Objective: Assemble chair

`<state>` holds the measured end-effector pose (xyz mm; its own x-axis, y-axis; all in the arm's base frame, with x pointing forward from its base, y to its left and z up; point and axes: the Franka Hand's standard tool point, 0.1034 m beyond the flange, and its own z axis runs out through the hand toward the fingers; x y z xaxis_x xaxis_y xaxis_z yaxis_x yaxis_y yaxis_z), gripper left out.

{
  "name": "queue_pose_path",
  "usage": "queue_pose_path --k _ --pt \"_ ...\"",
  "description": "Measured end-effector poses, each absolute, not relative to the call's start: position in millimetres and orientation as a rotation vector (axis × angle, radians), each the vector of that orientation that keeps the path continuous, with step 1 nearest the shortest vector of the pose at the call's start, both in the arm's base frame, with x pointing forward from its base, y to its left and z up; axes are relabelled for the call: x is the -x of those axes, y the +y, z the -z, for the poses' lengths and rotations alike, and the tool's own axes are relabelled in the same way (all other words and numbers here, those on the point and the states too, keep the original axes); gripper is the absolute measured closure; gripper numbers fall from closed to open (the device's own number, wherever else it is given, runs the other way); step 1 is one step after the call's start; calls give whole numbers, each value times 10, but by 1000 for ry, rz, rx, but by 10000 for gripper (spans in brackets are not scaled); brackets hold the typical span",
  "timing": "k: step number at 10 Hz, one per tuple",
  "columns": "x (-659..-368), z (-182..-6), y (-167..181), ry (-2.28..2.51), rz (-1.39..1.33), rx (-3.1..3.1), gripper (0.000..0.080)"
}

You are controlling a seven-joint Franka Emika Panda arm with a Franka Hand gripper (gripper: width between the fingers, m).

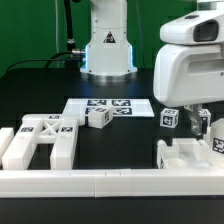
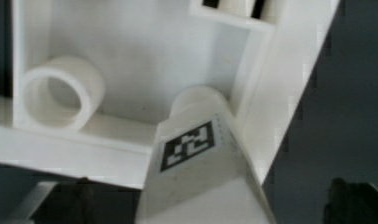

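Black table, chair not together yet: parts lie apart behind the long border rail. Flat frame sits on the exterior view's left, blocky seat piece on its right, marker board farther back btw them. One small cube touches the board's edge. A second cube stands just behind the seat piece. Claw hangs over the seat piece, open, fingers clear either side of a tagged white part. Risk imo: closing off-centre shoves that part askew or knocks the second cube.
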<state>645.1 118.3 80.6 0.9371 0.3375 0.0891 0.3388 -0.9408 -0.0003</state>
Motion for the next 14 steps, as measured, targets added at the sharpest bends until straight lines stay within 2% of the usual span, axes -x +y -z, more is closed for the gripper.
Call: queue_pose_path --k 2,4,5,7,14 --pt "-6454 -807 1173 -671 138 3053 150" --pt "-6453 -807 1174 -660 138 3056 420" --pt "-6454 -808 1175 -618 138 3063 517" --pt "-6454 -808 1177 -581 138 3068 517" --pt "-6446 -809 1180 682 134 2985 515"
